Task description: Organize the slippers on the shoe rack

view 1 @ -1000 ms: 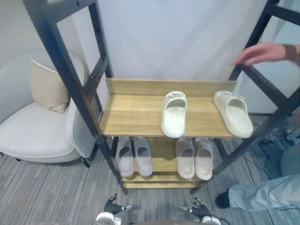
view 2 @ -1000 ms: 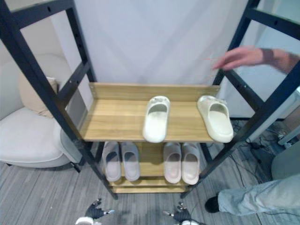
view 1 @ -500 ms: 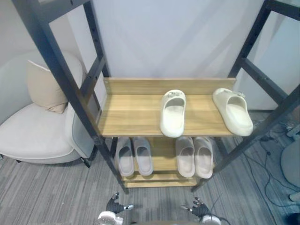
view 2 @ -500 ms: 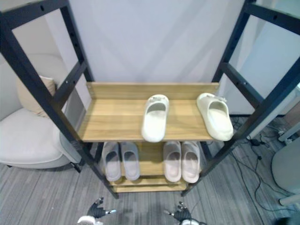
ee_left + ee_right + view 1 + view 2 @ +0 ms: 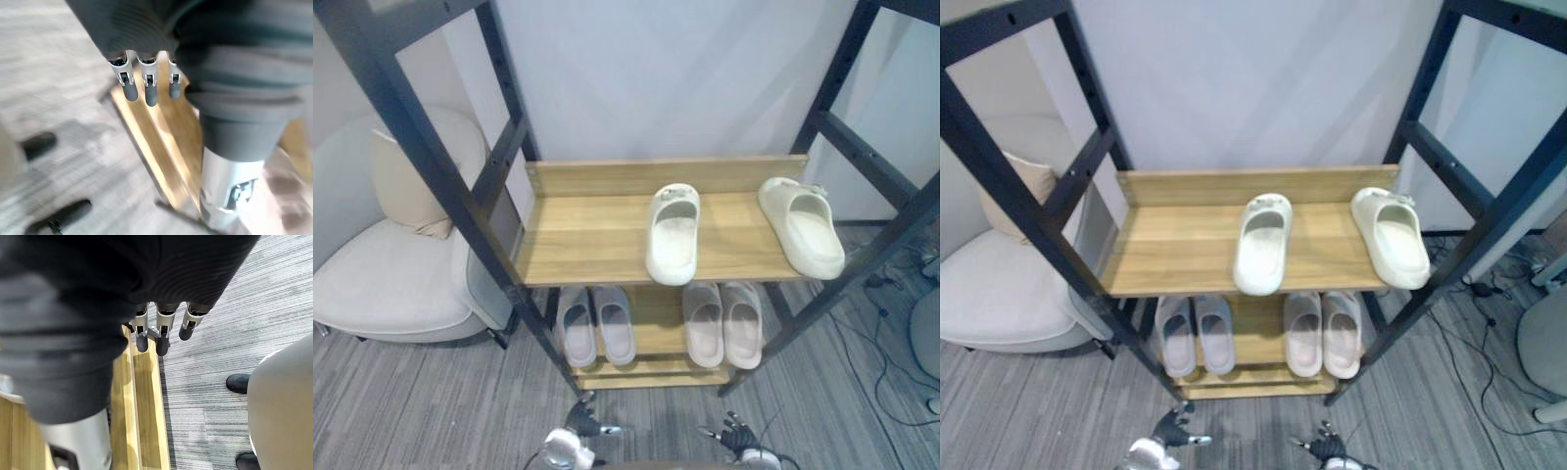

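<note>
The left hand and the right hand hang in front of the shoe rack, well above the floor. In each wrist view the fingers point down, straight and loose, with nothing in them.

By my reading, the task is not yet begun on the part that needs it. On the lower shelf a grey pair and a beige pair already stand side by side, toes to the back, and look tidy. On the upper shelf the two cream slippers are well apart. The middle slipper sits near the centre, roughly straight. The right slipper lies at the far right end, turned at a slant, and its heel appears to reach past the front edge. What is left is to bring these two together as a pair.

The rack's dark right frame bar slants down just beside the right slipper, so a reach from that side looks cramped. The left frame bar crosses the other end. Left of the rack stands a pale armchair with a tan cushion, clear of the work.
</note>
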